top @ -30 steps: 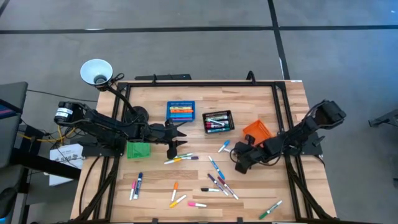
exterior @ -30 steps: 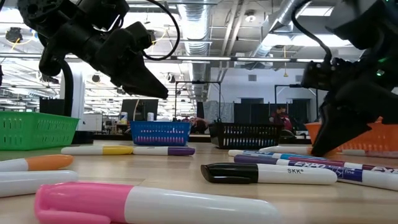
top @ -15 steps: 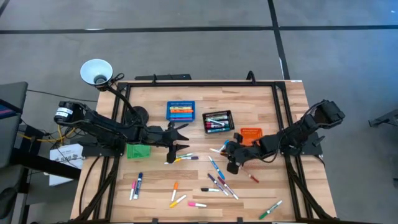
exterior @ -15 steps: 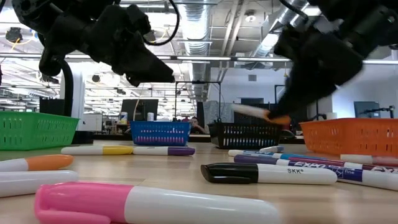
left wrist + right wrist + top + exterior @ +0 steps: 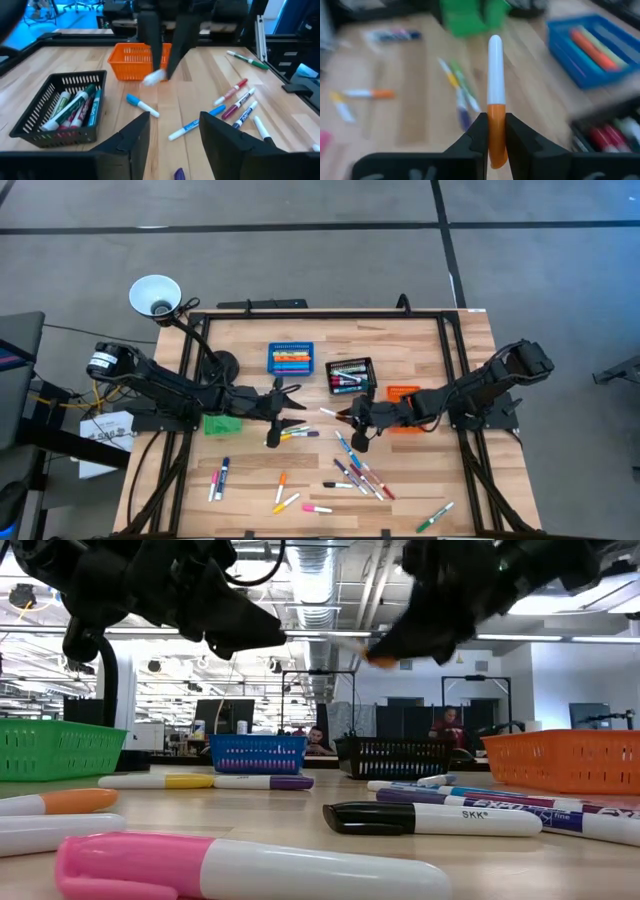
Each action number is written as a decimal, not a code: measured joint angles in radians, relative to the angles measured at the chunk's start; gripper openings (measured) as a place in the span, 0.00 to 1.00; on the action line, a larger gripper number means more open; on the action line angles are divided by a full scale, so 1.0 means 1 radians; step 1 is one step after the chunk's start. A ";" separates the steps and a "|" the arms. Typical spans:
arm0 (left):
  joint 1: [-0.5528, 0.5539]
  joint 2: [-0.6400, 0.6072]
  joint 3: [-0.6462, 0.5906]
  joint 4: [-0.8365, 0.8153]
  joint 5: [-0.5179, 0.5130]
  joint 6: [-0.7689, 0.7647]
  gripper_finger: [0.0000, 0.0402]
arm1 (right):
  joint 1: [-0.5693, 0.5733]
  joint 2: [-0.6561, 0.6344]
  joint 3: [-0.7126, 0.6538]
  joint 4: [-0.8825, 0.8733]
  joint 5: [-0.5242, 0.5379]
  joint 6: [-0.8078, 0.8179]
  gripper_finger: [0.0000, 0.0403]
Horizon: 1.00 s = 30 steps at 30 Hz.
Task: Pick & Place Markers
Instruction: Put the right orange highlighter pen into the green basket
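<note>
Several markers lie scattered over the wooden table's near half. My right gripper hovers above the table's middle, shut on a white marker with an orange cap. The low view shows this marker high above the table. My left gripper is open in the air just left of it, holding nothing, with its fingers pointing toward the right gripper. A yellow and a purple marker lie below it. My right gripper pinches the marker's orange cap end between its two fingers. The fingers reach level from the table's right and lie along the marker. The marker is lifted clear, and its white barrel sticks out past the fingertips toward the left gripper.
Four small bins stand across the table's middle and far half: blue, black, orange and green. The blue and black bins hold markers. A lamp stands off the far left corner. People sit in the room behind.
My right gripper rose from the table near the orange bin with the orange-capped marker in its hold and travelled toward the table's left, ending close to the left gripper. The orange bin turned from skewed to square. My left gripper tipped slightly upward.
</note>
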<state>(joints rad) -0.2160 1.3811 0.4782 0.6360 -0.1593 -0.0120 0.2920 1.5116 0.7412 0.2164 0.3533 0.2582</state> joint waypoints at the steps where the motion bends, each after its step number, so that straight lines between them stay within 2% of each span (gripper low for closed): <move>1: -0.001 0.000 0.000 0.001 0.000 0.000 0.44 | 0.000 0.002 0.000 0.035 -0.021 -0.017 0.08; 7: -0.008 0.000 0.000 0.066 0.000 -0.013 0.49 | -0.011 0.122 0.016 0.262 -0.091 -0.104 0.10; 10: -0.014 0.000 0.000 0.093 0.023 -0.014 0.48 | -0.024 0.215 0.073 0.316 -0.086 -0.153 0.09; 14: -0.027 0.000 0.000 0.087 0.026 -0.017 0.47 | -0.041 0.284 0.172 0.302 -0.090 -0.185 0.09; 19: -0.041 0.000 -0.003 0.079 0.024 -0.023 0.45 | -0.044 0.287 0.220 0.237 -0.084 -0.220 0.10; 30: -0.041 0.000 -0.004 0.085 -0.055 -0.023 0.35 | -0.039 0.261 0.220 0.244 -0.061 -0.240 0.11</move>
<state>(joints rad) -0.2573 1.3811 0.4744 0.7213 -0.2142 -0.0345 0.2531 1.7725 0.9607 0.4603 0.2924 0.0177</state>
